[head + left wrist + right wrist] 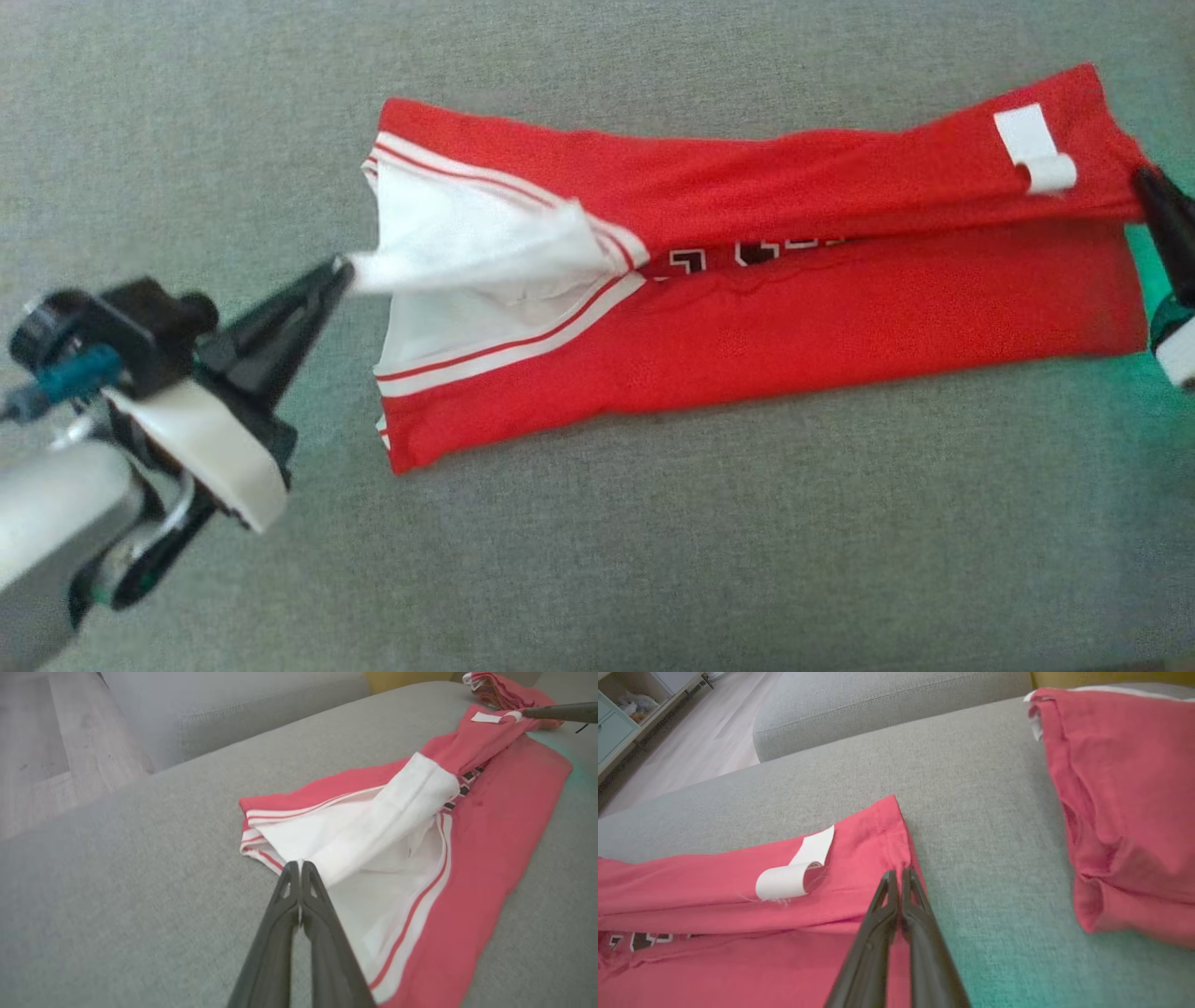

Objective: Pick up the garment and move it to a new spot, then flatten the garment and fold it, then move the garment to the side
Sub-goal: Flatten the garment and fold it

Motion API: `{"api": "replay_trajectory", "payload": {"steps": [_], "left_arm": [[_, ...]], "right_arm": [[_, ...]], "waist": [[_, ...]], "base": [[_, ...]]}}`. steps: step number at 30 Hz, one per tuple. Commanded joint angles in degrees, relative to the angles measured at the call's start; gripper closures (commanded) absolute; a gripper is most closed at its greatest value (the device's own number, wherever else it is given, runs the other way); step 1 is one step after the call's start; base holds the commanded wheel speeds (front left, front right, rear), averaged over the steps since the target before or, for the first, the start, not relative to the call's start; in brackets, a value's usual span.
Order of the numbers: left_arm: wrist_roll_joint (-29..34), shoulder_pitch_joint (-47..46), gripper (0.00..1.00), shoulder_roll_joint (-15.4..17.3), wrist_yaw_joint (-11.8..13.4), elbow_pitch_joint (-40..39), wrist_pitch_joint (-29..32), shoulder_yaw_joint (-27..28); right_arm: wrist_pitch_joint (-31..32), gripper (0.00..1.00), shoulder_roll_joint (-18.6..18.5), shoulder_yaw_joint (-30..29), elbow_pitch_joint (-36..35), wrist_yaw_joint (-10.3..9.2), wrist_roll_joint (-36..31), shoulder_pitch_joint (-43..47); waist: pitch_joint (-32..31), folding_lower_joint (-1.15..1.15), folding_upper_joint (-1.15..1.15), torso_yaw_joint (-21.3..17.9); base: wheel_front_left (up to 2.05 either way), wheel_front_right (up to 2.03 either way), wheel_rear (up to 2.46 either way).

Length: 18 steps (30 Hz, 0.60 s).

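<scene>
The garment (794,308), red with white striped trim, lies stretched from the centre to the right edge of the head view on the grey sofa (597,560). Its long upper edge is folded down toward the middle, and dark and white lettering (747,254) shows in the gap between that flap and the lower half. At the left end the white lining is drawn out into a taut point. The left gripper (341,273), coming in from the lower left of the frame, has its fingers pressed together on the tip of that point. In the left wrist view the two dark fingers (285,914) meet just above bottom centre with the white cloth pinched at their tips. At the far right edge of the head view the right gripper (1144,182) meets the garment's right hem. In the right wrist view its fingers (920,924) are closed together on that hem's puckered edge at centre frame. A curled white label (1032,149) sits on the upper flap near that corner. A second garment (1125,812), also red, lies apart at the right of the right wrist view. Pale floor (714,742) and a cabinet (616,723) show at its upper left.
</scene>
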Motion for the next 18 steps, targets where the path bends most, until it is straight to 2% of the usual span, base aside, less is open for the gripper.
{"api": "replay_trajectory", "payload": {"steps": [1, 2, 3, 4, 5, 6, 10, 13, 15, 18], "left_arm": [[0.11, -0.07, 1.0, 1.99, 0.67, -0.99, -0.71, 2.44], [0.15, 0.69, 1.0, 1.44, 1.1, -0.94, -1.01, 2.29], [-0.03, 1.45, 1.0, 0.73, 1.65, -0.77, -1.45, 2.21], [-0.02, 2.07, 0.92, -0.04, 2.25, -0.44, -2.1, 2.16], [-0.04, 2.72, 0.42, -0.91, 3.15, 0.16, -2.98, 2.21], [0.0, 3.38, 0.0, -1.88, 4.17, 0.9, -3.82, 2.21], [-0.4, 6.95, 0.0, -7.77, 11.14, 4.47, -9.31, 5.51], [1.53, 11.02, 0.0, -13.88, 16.98, 6.44, -10.53, 11.84], [6.47, 14.92, 0.0, -18.51, 19.67, 6.08, -10.59, 18.1], [14.88, 22.2, 0.0, -25.02, 21.75, 5.35, -10.61, 25.9]], "right_arm": [[0.23, 1.0, -1.16, -0.94, -1.84, 0.39, -0.8, 1.83], [0.46, 0.91, -0.58, -1.65, -2.19, 0.39, -1.39, 2.58], [0.66, 0.44, 0.08, -2.35, -2.38, 0.39, -2.07, 3.22], [0.72, 0.0, 0.79, -3.11, -2.52, 0.39, -2.84, 3.78], [0.34, 0.0, 1.63, -4.08, -2.66, 0.39, -3.71, 4.3], [-0.38, 0.0, 2.61, -5.05, -2.99, 0.39, -4.49, 4.87], [-6.0, 0.0, 6.91, -9.55, -5.3, 0.39, -6.96, 8.49], [-10.48, 0.0, 9.4, -12.23, -7.14, 0.39, -10.51, 12.06], [-12.95, 0.0, 11.22, -14.13, -7.82, 0.39, -13.28, 14.19], [-14.81, 0.0, 14.38, -16.69, -8.13, 0.39, -16.19, 16.34]], "waist": [[0.05, 0.01, 0.0, 0.03], [0.08, 0.01, 0.0, 0.08], [0.12, 0.01, 0.0, 0.16], [0.13, 0.01, 0.0, 0.24], [0.04, 0.01, 0.0, 0.36], [-0.12, 0.01, 0.0, 0.52], [-1.35, 0.01, 0.0, 1.45], [-2.59, 0.01, 0.0, 2.3], [-3.47, 0.01, 0.0, 3.06], [-5.01, 0.01, 0.0, 4.38]], "base": [[0.0, 0.0, 0.0], [0.0, 0.0, 0.0], [0.0, 0.0, 0.0], [0.0, 0.0, 0.0], [0.0, 0.0, 0.0], [0.0, 0.0, 0.0], [0.0, 0.0, 0.0], [0.0, 0.0, 0.0], [0.0, 0.0, 0.0], [0.0, 0.0, 0.0]]}}
